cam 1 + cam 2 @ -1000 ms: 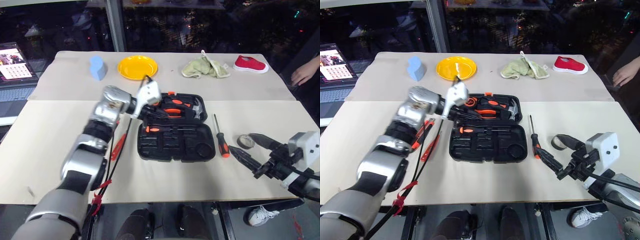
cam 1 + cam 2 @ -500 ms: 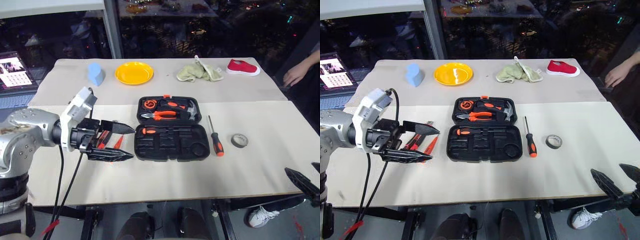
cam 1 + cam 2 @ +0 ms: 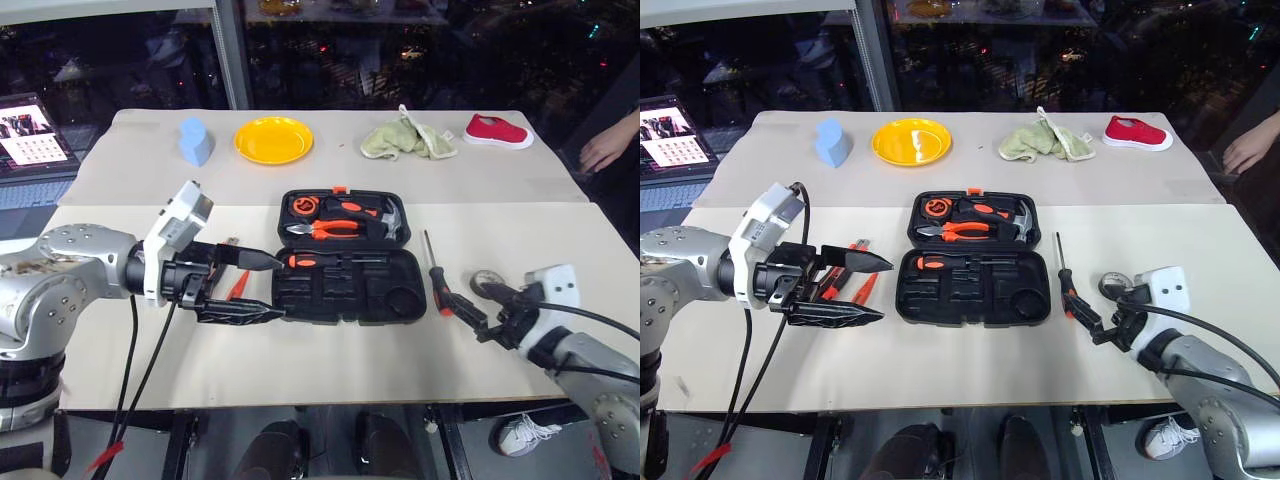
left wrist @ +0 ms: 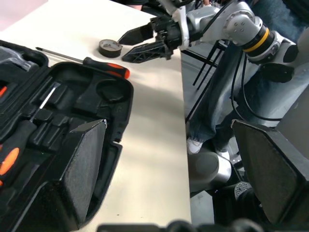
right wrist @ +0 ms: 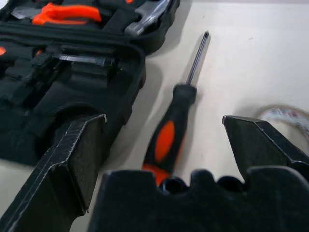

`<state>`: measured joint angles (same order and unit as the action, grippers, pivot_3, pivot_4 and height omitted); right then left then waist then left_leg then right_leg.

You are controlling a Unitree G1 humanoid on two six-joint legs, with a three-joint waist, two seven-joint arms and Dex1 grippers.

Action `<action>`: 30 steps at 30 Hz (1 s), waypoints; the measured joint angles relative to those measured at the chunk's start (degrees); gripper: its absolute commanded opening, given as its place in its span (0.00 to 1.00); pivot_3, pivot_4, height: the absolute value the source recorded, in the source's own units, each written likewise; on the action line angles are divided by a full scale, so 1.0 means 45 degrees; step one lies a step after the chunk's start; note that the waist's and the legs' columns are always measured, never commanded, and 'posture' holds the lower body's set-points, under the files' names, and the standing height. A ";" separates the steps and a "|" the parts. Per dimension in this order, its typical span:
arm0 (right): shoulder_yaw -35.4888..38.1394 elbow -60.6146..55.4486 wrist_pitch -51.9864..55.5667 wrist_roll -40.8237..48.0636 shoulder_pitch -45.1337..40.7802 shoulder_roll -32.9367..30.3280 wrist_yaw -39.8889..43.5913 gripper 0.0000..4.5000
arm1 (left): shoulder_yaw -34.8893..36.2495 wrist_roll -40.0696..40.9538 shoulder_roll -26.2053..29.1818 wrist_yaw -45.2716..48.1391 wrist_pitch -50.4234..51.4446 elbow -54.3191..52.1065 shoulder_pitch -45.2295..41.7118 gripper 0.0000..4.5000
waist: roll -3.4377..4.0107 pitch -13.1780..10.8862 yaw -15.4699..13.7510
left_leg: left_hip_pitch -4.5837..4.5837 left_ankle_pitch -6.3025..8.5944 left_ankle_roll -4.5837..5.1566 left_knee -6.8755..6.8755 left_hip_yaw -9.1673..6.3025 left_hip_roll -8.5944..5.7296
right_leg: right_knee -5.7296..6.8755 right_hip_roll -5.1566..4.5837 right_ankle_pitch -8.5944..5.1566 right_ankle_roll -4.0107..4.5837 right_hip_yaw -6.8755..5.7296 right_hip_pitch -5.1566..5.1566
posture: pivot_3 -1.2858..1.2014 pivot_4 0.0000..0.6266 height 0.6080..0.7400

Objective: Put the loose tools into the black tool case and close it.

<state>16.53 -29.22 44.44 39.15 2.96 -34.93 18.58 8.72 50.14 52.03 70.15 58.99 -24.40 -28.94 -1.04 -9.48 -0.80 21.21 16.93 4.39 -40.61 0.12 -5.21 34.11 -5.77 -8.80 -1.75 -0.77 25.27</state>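
1. I see the black tool case (image 3: 345,255) lying open mid-bench, lid half far, tray half near. The orange-handled pliers (image 3: 325,229) and hammer (image 3: 385,216) sit in the lid half; one orange-and-black screwdriver (image 3: 325,261) lies along the far edge of the tray half.
2. Left gripper (image 3: 268,285) hovers just left of the case, pointing right. Its jaws are spread wide with nothing between them; the fingertips reach the case's left edge.
3. Behind the left gripper, on the bench (image 3: 300,355) left of the case, I can make out orange-and-black loose tools (image 3: 845,280), partly hidden; I cannot tell which ones.
4. A second screwdriver (image 3: 437,277) lies on the bench just right of the case, tip pointing far, handle near.
5. The grey tape roll (image 3: 487,282) sits right of that screwdriver.
6. Right gripper (image 3: 478,308) is low over the bench, jaws fully apart and empty. In the right wrist view the screwdriver handle (image 5: 166,140) lies between the two fingers, with the tape roll by the right-hand one.
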 measured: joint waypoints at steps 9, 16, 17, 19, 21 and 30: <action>-0.1039 0.0926 0.0019 -0.1208 -0.0645 0.0720 -0.0785 1.00 | -0.0280 -0.0095 0.0115 -0.0172 -0.0471 0.0098 -0.0261 0.99 | 0.0000 -0.0001 0.0018 | -0.0008 -0.0009 -0.0020 0.0013 -0.0007 0.0005 | 0.0002 0.0017 -0.0003 0.0002 -0.0001 -0.0006 | 0.52 0.24 1.00; -0.0990 0.1293 -0.0124 -0.1636 -0.0642 0.1042 -0.0803 1.00 | -0.0427 -0.0096 0.0115 -0.0275 -0.0713 0.0104 -0.0405 0.99 | 0.0001 -0.0001 0.0056 | -0.0013 -0.0015 -0.0029 0.0014 -0.0006 0.0015 | 0.0007 0.0033 -0.0003 0.0004 0.0006 -0.0003 | 0.52 0.24 1.00; -0.0990 0.1410 -0.0188 -0.1718 -0.0598 0.1118 -0.0795 1.00 | -0.0484 -0.0097 0.0115 -0.0295 -0.0764 0.0125 -0.0434 0.99 | 0.0001 -0.0001 0.0056 | -0.0013 -0.0015 -0.0029 0.0014 -0.0006 0.0016 | 0.0006 0.0035 -0.0003 0.0005 0.0005 -0.0003 | 0.52 0.24 1.00; -0.0997 0.1552 -0.0267 -0.1894 -0.0548 0.1222 -0.0775 0.94 | -0.0507 -0.0099 0.0115 -0.0324 -0.0835 0.0175 -0.0444 1.00 | 0.0002 -0.0001 0.0060 | -0.0013 -0.0016 -0.0029 0.0015 -0.0005 0.0015 | 0.0006 0.0034 -0.0003 0.0005 0.0006 -0.0002 | 0.52 0.24 1.00; -0.0992 0.1741 -0.0415 -0.1978 -0.0553 0.1358 -0.0769 0.85 | -0.0590 -0.0116 0.0115 -0.0333 -0.0875 0.0275 -0.0489 1.00 | 0.0002 -0.0001 0.0063 | -0.0014 -0.0016 -0.0029 0.0016 -0.0005 0.0016 | 0.0006 0.0035 -0.0003 0.0005 0.0006 -0.0003 | 0.52 0.24 1.00; -0.0958 0.2583 -0.1213 -0.2706 -0.0606 0.1832 -0.0473 0.23 | -0.1231 -0.0614 0.0096 -0.0250 -0.1705 0.0685 -0.0754 1.00 | 0.0002 -0.0001 0.0075 | -0.0017 -0.0018 -0.0033 0.0022 -0.0005 0.0017 | 0.0005 0.0039 -0.0003 0.0007 0.0008 -0.0002 | 0.52 0.24 1.00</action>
<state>12.21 -17.59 38.98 26.97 0.24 -26.69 16.45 3.18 47.38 52.46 69.02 51.31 -21.32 -32.33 -1.03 -9.49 -0.46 21.14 16.85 4.24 -40.50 0.10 -5.13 34.13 -5.59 -8.81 -1.72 -0.73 25.26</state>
